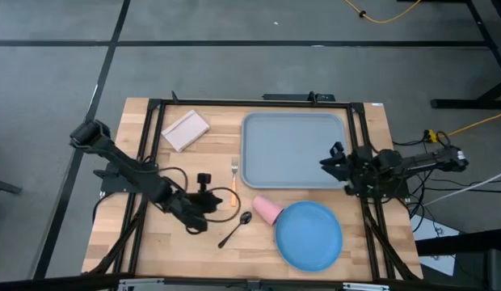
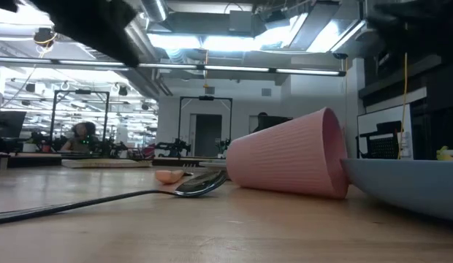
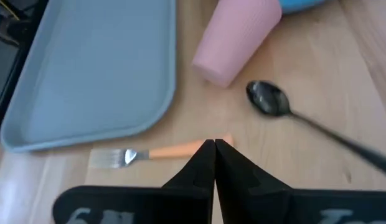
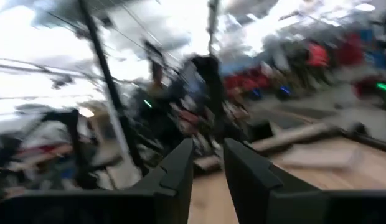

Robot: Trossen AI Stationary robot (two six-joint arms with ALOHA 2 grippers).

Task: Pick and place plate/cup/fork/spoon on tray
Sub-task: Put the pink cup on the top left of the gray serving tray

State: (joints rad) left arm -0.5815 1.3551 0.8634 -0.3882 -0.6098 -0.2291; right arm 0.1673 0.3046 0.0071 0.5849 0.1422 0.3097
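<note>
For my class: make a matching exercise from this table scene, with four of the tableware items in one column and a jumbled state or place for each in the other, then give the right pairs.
Things
1. cup
2. tray
3. fork
4. plate

States or places
A. bright blue, at the table's near edge by the right arm
B. lying on its side
C. bare, nothing on it
D. orange handle, beside the tray

Pairs: 1-B, 2-C, 3-D, 4-A
</note>
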